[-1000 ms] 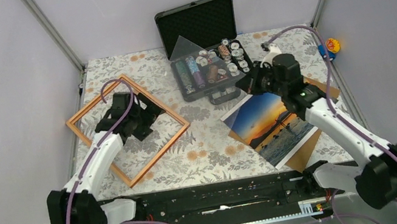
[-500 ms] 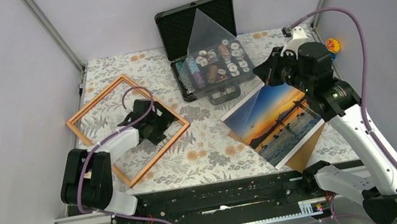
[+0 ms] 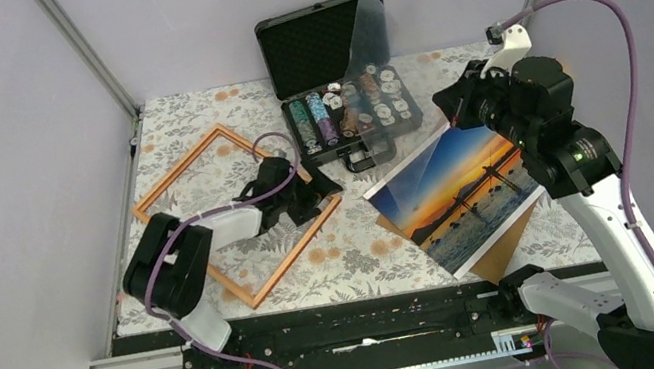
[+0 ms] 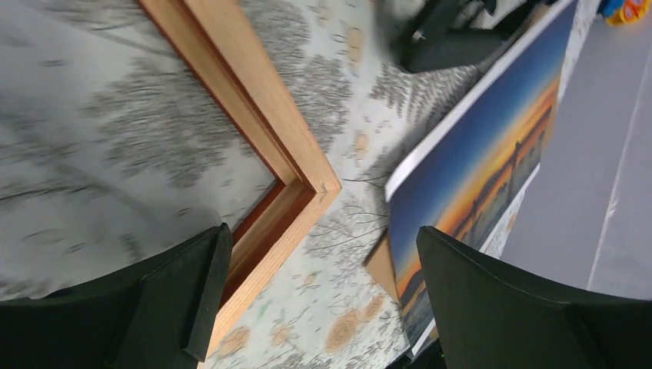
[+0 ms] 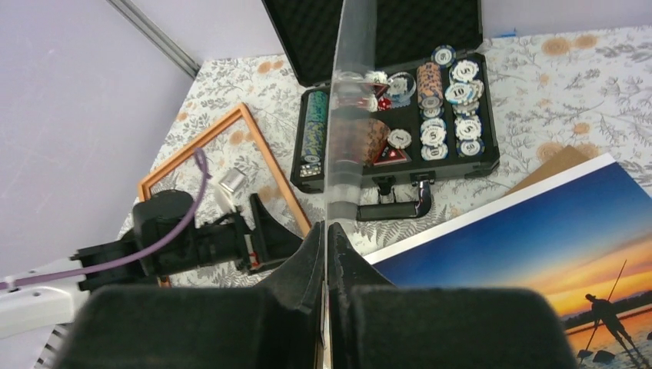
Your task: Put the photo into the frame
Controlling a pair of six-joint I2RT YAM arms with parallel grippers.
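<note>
Photo (image 3: 457, 197) flat at lower right, frame (image 3: 178, 169) at centre left

Frame looks stiff and light; left gripper (image 4: 319, 246) spread wide over its right corner. Photo seems thin, glossy, slippery: lift by an edge; right gripper (image 5: 326, 231) clamps a clear pane (image 3: 368, 55)

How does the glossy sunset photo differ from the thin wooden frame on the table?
The glossy rectangular sunset photo is a solid printed sheet; the thin orange-brown wooden frame is an open outline with the floral cloth showing through. The photo lies on the right, partly over a brown cardboard board; the frame lies on the left, straight on the cloth. Both are rectangular, lie askew and do not touch.
</note>
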